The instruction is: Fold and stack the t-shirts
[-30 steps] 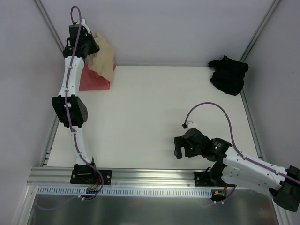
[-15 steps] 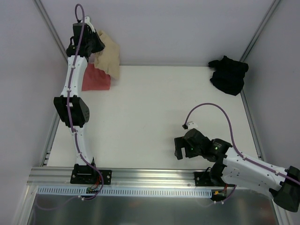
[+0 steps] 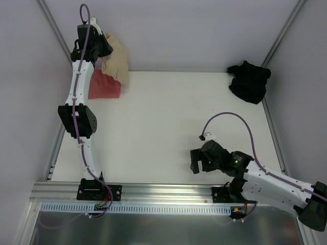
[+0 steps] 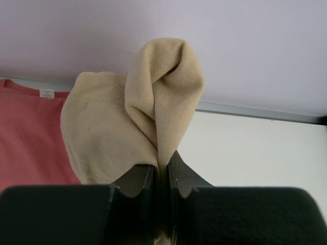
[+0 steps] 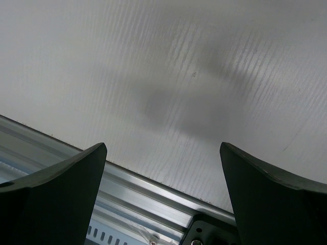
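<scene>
My left gripper [image 4: 162,164] is shut on a fold of the tan-beige t-shirt [image 4: 127,122], which hangs bunched in the air at the table's far left corner [image 3: 116,58]. Under it lies the salmon-red t-shirt [image 3: 104,87], flat on the table [image 4: 30,138]. The black t-shirt [image 3: 249,81] sits crumpled at the far right corner. My right gripper [image 3: 195,167] stays low near the table's front edge, open, with nothing between its fingers [image 5: 163,168].
The white table [image 3: 168,122] is fenced by grey walls and slanted metal posts [image 3: 53,25]. An aluminium rail [image 5: 138,199] runs along the front edge just below my right gripper.
My left gripper has kept holding the tan-beige shirt in the air above the salmon-red one. The right arm has not moved.
</scene>
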You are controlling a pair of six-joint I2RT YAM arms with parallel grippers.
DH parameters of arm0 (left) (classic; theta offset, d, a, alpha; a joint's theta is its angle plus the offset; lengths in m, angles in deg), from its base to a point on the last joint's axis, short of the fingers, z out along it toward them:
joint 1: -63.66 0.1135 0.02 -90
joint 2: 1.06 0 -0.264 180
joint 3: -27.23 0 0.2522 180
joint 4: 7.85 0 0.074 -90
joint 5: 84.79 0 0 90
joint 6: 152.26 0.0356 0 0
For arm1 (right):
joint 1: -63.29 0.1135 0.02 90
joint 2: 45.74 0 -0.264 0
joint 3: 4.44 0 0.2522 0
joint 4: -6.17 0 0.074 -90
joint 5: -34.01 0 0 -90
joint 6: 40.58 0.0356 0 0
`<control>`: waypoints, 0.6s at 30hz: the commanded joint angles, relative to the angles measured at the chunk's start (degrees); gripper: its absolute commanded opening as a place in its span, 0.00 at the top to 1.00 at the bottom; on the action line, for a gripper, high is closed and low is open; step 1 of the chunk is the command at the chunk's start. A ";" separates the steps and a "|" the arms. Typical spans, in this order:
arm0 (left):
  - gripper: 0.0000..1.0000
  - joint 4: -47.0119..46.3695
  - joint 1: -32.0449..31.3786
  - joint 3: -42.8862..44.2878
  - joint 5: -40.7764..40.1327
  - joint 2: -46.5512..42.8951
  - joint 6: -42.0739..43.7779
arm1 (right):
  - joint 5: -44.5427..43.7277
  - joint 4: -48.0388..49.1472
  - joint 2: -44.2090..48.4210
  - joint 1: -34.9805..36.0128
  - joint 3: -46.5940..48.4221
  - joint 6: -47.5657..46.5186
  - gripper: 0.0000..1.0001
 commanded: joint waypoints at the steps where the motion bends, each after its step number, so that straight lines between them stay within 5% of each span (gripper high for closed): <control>1: 1.00 -1.81 1.84 -0.08 1.36 -0.60 1.11 | -1.25 -0.59 0.69 -0.16 -0.16 0.20 0.01; 18: 1.00 -2.07 5.35 -8.08 -0.40 -1.93 3.40 | -1.25 -0.50 -0.62 -0.24 0.28 -0.15 0.00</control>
